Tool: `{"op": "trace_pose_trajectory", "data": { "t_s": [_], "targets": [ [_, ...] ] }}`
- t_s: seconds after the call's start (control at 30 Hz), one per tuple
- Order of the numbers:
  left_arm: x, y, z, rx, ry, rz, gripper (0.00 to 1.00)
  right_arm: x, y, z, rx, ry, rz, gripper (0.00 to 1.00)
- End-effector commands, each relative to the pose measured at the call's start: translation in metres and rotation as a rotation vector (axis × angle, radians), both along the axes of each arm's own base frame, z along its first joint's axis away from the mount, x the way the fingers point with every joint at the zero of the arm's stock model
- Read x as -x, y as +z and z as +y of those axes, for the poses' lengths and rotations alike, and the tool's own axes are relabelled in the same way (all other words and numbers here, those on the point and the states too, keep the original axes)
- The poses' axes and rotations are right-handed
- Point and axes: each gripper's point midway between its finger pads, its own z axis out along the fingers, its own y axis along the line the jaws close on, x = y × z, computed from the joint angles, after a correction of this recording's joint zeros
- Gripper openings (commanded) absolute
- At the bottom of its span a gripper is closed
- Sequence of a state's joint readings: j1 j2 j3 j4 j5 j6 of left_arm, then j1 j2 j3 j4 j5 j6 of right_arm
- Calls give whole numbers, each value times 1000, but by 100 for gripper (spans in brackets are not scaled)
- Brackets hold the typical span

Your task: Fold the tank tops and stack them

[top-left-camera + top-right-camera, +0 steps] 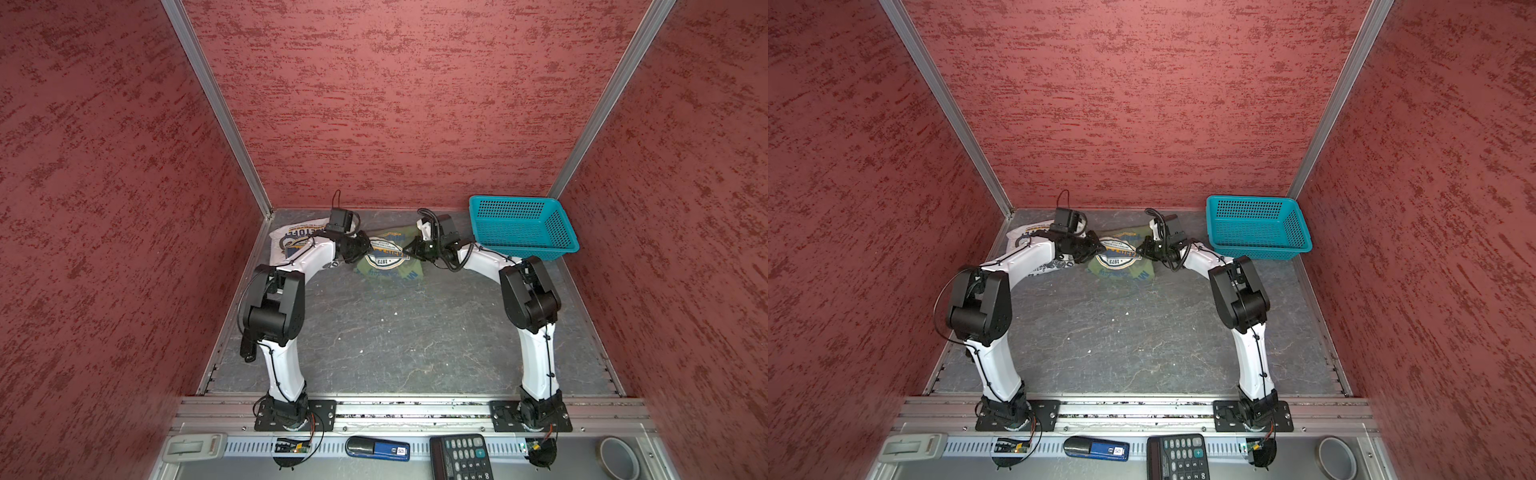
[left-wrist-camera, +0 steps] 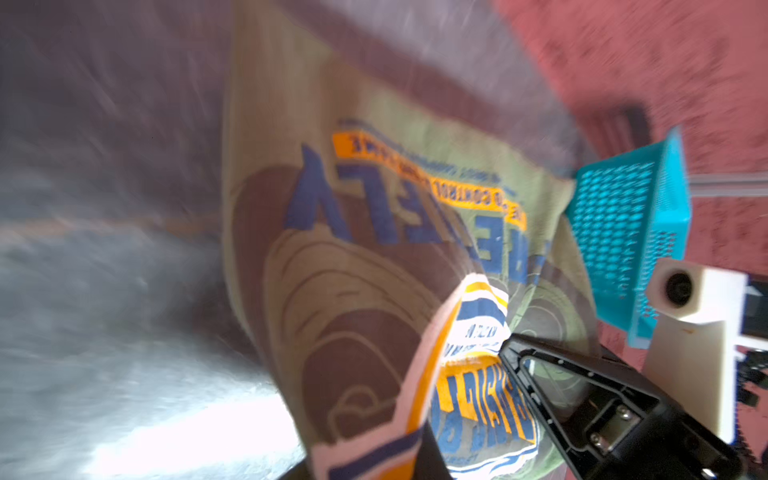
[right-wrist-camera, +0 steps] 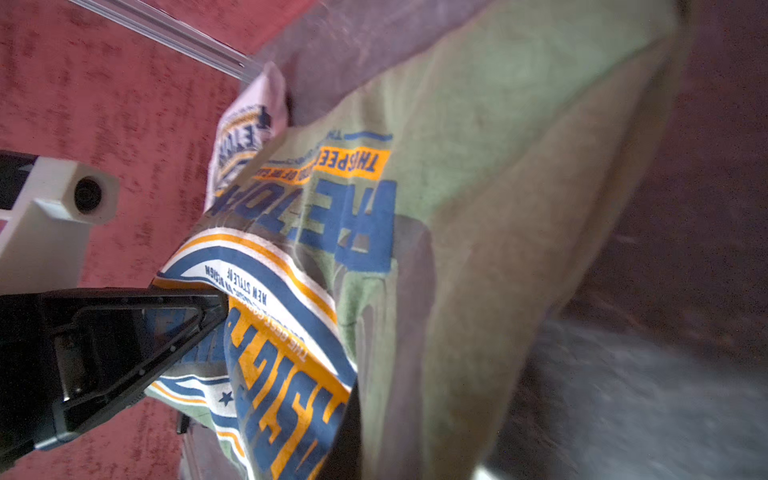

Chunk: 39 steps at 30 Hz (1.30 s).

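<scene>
While both arms reach toward the back of the bench (image 1: 395, 332) in a top view, the left fingers (image 1: 362, 246) and the right fingers (image 1: 412, 250) meet the olive tank top (image 1: 388, 270) from its two sides, with the badge print between them. The white tank top (image 1: 291, 235) lies just beside it, partly under the left arm, and a teal basket (image 1: 515, 200) stands at the far right. Both top views agree on this layout, though the fingers are too small there to show how wide they stand. From the left wrist view, a black finger presses into bunched cloth at the badge's edge. The olive cloth (image 2: 374, 208) puckers toward that pinch, so the left fingers are closed on a gathered fold of the olive top. From the right wrist view the picture is mirrored: the right fingers (image 3: 124, 332) are nipped nearly together on the other edge of the badge, and the cloth creases toward the tip. The white top (image 3: 249, 124) shows beyond. This looks like the grasp that starts a fold or a lift of the olive top. I judge the next move needs both arms to travel together, keeping the cloth taut between the two pinches, and to set it down square, in the end on the white top.
</scene>
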State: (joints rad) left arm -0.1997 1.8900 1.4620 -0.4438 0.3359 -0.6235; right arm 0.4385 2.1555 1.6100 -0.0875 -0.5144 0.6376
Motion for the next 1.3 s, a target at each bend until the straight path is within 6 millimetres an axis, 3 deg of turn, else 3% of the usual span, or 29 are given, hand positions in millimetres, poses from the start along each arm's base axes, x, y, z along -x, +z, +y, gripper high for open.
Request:
{"op": "trace_pose_trajectory", "data": {
  "t_s": [0.0,0.13,0.23,0.43,0.53,0.63,0.83,1.13,1.27],
  "targets": [
    [-13,26,41,-96,42,-71,6,-21,32,30,-86,12,-70,0],
    [-23,36,77,-131,102,-79,5,-37,37,64,-114,40,-83,0],
    [-25,28,103,-143,146,-56,5,-44,38,88,-106,62,-87,0],
    [-17,-22,143,-144,223,62,5,-57,22,117,-99,81,-71,0],
    [-9,-51,149,-115,239,128,4,-57,5,120,-94,85,-42,0],
    [-2,-70,135,-70,204,176,4,-54,-4,116,-58,87,-27,0],
    [14,-83,77,-36,77,219,2,-42,3,87,76,56,-47,0],
    [41,-61,-4,-41,-54,202,1,-1,12,-3,101,-84,-36,0],
    [44,-33,-24,-65,-92,151,1,10,26,-15,82,-87,-66,0]
  ]
}}
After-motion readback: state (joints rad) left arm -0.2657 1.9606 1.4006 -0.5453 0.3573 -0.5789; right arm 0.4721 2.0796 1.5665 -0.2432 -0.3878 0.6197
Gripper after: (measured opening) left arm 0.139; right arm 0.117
